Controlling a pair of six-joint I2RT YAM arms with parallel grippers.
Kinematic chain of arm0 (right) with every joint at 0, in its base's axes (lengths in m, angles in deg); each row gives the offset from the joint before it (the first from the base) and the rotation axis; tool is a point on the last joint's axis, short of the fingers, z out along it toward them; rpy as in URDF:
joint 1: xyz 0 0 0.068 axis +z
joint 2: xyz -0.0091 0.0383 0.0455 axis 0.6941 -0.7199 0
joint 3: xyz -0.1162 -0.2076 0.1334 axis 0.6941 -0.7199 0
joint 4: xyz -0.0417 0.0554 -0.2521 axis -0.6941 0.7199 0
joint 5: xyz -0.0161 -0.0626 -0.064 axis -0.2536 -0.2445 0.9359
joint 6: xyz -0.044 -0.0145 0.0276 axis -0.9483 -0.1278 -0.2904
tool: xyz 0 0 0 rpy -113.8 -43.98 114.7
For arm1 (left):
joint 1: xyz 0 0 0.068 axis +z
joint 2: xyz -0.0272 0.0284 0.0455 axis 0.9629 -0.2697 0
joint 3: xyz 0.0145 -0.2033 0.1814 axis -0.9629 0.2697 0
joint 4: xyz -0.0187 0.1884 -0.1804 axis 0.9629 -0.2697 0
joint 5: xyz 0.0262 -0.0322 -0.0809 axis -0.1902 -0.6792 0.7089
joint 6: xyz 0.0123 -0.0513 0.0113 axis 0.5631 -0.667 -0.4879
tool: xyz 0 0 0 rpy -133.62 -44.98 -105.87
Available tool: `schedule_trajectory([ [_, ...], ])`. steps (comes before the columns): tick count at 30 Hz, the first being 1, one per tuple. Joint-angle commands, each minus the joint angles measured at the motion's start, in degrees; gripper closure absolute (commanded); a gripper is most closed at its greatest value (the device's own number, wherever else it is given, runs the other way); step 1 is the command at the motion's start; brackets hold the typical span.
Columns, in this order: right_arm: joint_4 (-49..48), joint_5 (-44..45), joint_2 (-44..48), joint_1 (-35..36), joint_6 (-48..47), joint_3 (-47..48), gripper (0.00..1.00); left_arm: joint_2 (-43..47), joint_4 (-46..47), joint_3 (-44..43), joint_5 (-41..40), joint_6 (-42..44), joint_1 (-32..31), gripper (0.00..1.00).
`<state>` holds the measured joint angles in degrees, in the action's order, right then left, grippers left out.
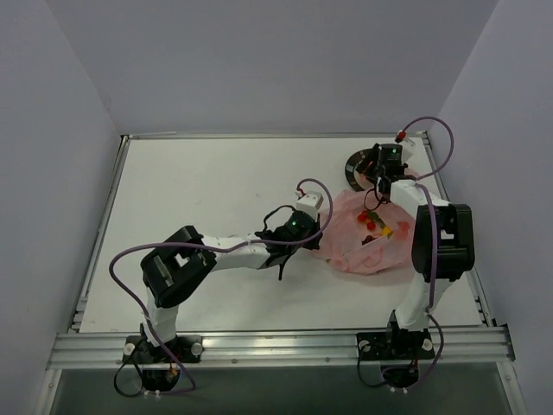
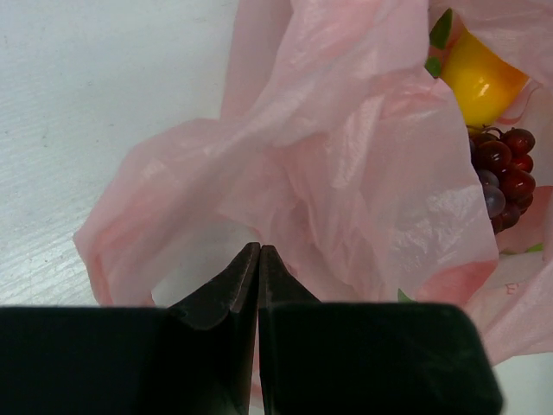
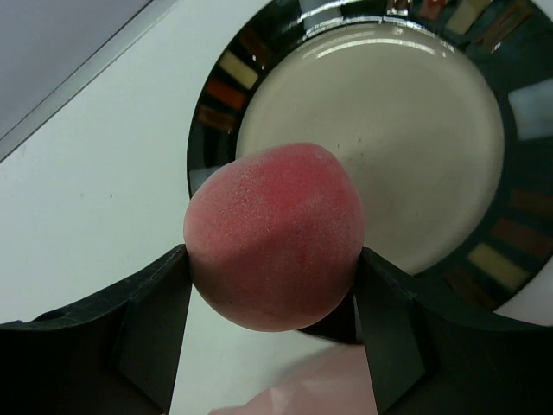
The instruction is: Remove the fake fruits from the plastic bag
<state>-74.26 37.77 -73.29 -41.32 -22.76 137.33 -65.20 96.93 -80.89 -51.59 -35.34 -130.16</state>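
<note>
The pink plastic bag [image 1: 367, 246] lies crumpled at the right of the table. My left gripper [image 2: 259, 248] is shut at the bag's left edge, with the thin film [image 2: 346, 173] pinched between its fingertips. Inside the bag's mouth lie a yellow-orange fruit [image 2: 479, 78] and a dark red grape cluster [image 2: 505, 173]. My right gripper [image 3: 272, 259] is shut on a pink-red peach [image 3: 275, 233]. It holds the peach in the air over the near rim of the plate [image 3: 216, 95]. A corner of the bag [image 3: 294, 393] shows below the peach.
The round dark-rimmed plate [image 1: 352, 166] with a pale centre sits at the back right, just beyond the bag. The table's right rail [image 1: 458, 216] runs close beside the right arm. White table surface [image 1: 199, 190] stretches to the left.
</note>
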Motion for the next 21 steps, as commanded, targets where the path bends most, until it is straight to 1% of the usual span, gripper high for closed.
schedule_trajectory([
  [1,-5.51,4.36,-2.14,0.01,-2.6,6.39,0.84,-0.21,2.98,-1.56,0.44,0.13,-0.17,0.98],
  [7,-4.19,7.25,-9.27,-1.84,-5.24,10.7,0.82,-0.04,2.98,-1.48,0.18,1.01,-0.09,0.98],
  [10,-4.1,7.52,-11.91,-2.37,-5.77,12.46,0.78,-0.04,3.33,-1.04,0.0,1.1,-0.09,0.98],
  [15,-2.61,8.31,-15.78,-2.37,-7.0,16.94,0.67,-0.3,3.51,-1.3,0.44,1.1,-0.09,0.98],
  [18,-2.16,8.22,-15.61,-2.37,-7.09,16.86,0.44,-0.21,3.51,-1.21,0.53,1.1,-0.17,0.98],
  [19,-1.99,8.22,-14.74,-2.37,-7.09,16.51,0.28,-0.13,3.42,-1.21,0.44,1.1,-0.17,0.98],
  [21,-1.47,8.4,-13.51,-2.37,-7.26,16.42,0.16,0.05,3.33,-1.21,0.44,1.19,-0.17,0.98],
])
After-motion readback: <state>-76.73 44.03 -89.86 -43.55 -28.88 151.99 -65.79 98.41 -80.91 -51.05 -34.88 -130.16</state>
